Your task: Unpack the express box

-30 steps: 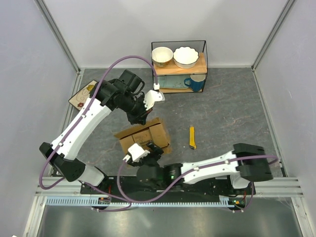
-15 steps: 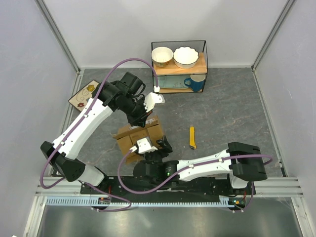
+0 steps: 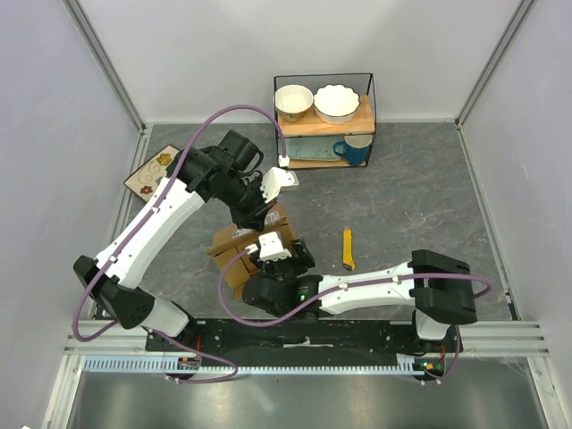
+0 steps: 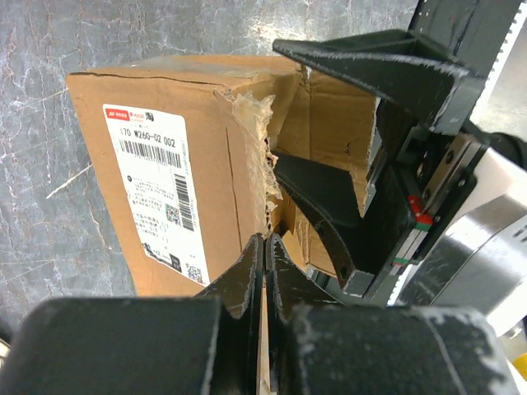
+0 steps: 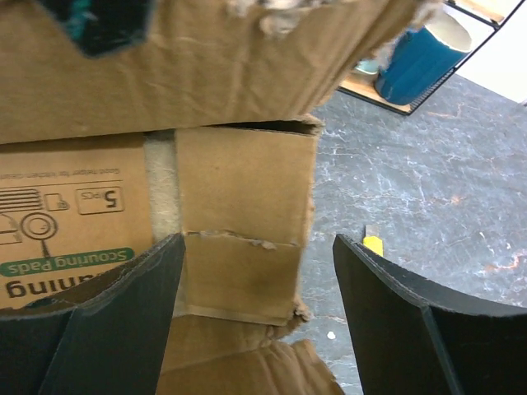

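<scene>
The express box [image 3: 232,257] is a brown carton tipped on its side in the middle of the table. Its white label [image 4: 155,191] faces the left wrist camera and its torn flaps [image 4: 329,132] hang open. My left gripper [image 3: 262,213] [image 4: 263,240] is shut on the thin edge of a box flap. My right gripper [image 3: 290,254] [image 5: 257,240] is open, with its fingers [image 4: 329,206] on either side of a box flap. To the left of them lies a smaller brown cardboard package [image 5: 239,206] printed "Scouring Pads", under an overhanging flap [image 5: 206,74].
A yellow utility knife [image 3: 348,248] [image 5: 373,243] lies on the table right of the box. A wire rack [image 3: 368,89] at the back holds two bowls and a blue mug [image 3: 354,150] [image 5: 420,58]. A patterned tile [image 3: 150,170] lies at far left.
The box has been tipped up and pulled together. My right gripper has moved forward from the near side to a box flap.
</scene>
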Robot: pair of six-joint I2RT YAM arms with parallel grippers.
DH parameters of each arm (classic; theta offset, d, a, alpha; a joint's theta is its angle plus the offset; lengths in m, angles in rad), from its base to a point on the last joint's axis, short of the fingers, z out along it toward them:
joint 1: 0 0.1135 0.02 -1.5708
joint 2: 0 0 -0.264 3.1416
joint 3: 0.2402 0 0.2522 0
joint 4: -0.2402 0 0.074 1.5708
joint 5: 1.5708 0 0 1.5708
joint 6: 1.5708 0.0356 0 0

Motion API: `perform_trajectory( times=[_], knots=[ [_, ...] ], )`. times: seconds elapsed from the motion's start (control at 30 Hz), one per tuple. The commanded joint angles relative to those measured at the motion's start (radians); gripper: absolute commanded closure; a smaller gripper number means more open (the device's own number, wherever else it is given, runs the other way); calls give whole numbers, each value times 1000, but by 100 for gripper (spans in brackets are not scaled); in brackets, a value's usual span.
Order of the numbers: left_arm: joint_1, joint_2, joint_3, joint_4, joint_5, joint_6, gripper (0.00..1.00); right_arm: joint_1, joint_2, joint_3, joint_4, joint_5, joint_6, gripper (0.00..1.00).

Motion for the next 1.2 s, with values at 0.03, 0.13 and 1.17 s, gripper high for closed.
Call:
perform_trajectory(
  times=[0.03, 0.13, 1.17],
  knots=[
    [-5, 0, 16, -115, 57, -41, 97, -3, 60, 71, -21, 22, 64, 18],
    [-5, 0, 9, -113, 60, -41, 97, -2, 66, 82, -37, 82, 78, 18],
    [-5, -29, -66, -118, 22, 14, 98, -14, -291, -152, -86, 114, 241, 76]
  ],
)
